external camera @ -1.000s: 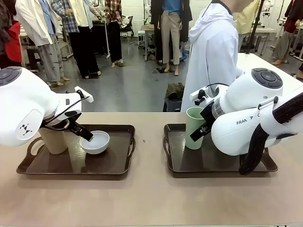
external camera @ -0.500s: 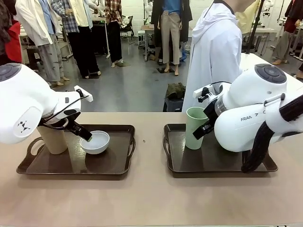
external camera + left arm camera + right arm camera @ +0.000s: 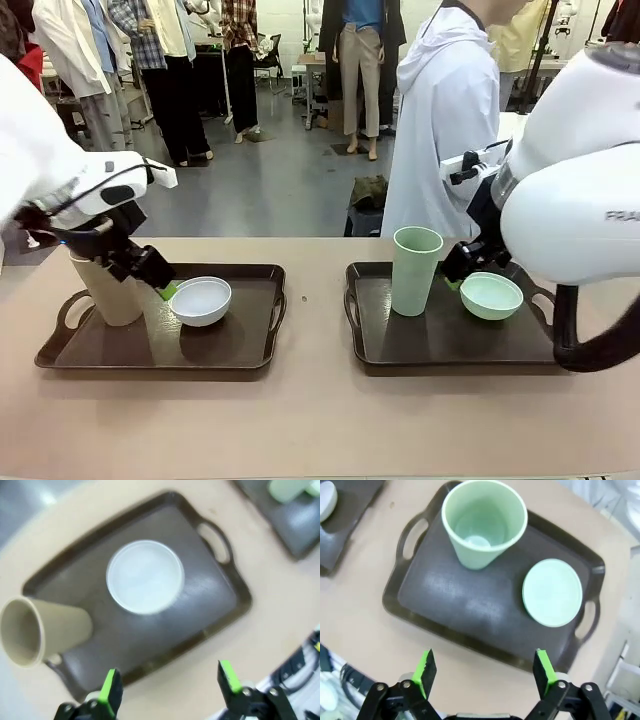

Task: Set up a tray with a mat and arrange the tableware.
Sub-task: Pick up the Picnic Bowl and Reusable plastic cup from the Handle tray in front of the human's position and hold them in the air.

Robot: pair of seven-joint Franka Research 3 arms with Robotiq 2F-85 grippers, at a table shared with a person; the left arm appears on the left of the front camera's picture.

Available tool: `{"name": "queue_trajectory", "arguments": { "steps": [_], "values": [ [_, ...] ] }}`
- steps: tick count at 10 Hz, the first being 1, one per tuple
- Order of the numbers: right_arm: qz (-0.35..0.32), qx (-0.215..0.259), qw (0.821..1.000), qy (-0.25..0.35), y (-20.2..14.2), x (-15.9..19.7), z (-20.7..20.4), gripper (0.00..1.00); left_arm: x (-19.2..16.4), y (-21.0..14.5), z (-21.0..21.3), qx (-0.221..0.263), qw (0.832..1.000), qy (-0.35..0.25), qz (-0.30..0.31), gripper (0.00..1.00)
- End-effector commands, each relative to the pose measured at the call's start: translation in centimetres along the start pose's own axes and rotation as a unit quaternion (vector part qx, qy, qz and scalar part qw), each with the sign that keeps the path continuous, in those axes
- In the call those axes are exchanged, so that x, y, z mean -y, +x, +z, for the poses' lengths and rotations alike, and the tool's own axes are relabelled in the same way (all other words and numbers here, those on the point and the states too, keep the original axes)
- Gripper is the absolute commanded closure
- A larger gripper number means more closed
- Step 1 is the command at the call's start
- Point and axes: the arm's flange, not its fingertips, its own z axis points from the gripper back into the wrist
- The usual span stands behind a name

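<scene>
On left tray [image 3: 240, 352], tan cup [image 3: 108, 292] at 9 o'clock, white bowl [image 3: 200, 300] centre; right tray [image 3: 440, 348]: pale green cup [image 3: 415, 272] 9, pale green bowl [image 3: 491, 296] 3. Likely light, slick plastic: you pinch rims. Left gripper [image 3: 167, 675] and right gripper [image 3: 484, 660] released, empty.

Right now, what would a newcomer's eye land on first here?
Two matching dark trays sit side by side: the left tray holds a tan cup and a white bowl, the right tray a pale green cup and a pale green bowl. Both arms' jaws stand open above them, holding nothing.
</scene>
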Motion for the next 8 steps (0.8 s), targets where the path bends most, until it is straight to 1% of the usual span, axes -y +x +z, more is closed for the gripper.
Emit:
{"name": "queue_trajectory", "arguments": {
  "steps": [1,2,3,4,5,6,7,8],
  "values": [
    [-0.017,-0.011,0.999,0.025,-11.4,-1.1,-2.6,0.0,1.4,-5.8,1.1,-0.013,0.999,-0.016,0.037,0.0],
    [-0.035,-0.016,0.999,0.037,-11.3,-0.3,-2.9,0.0,1.2,-5.9,1.5,-0.021,0.999,-0.01,0.043,0.0],
    [-0.059,-0.01,0.997,0.042,-11.1,1.6,-3.0,0.0,0.1,-5.6,1.6,-0.024,0.998,0.003,0.056,0.0],
    [-0.083,0.008,0.994,0.071,-11.2,3.7,-2.8,0.0,-2.0,-5.6,2.6,-0.023,0.997,-0.008,0.078,0.0],
    [-0.107,0.024,0.988,0.112,-11.9,6.7,-2.4,0.0,-4.8,-6.0,3.4,-0.014,0.993,-0.053,0.107,0.0],
    [-0.121,0.036,0.978,0.166,-13.0,9.8,-2.0,0.0,-7.6,-6.6,4.4,0.001,0.985,-0.115,0.126,0.0],
    [-0.146,0.069,0.962,0.22,-14.3,13.0,-1.7,0.0,-10.8,-7.2,5.3,0.015,0.973,-0.18,0.141,0.0],
    [-0.167,0.096,0.946,0.26,-15.5,15.4,-1.5,0.0,-13.2,-7.9,5.7,0.032,0.963,-0.221,0.154,0.0]
  ]
}}
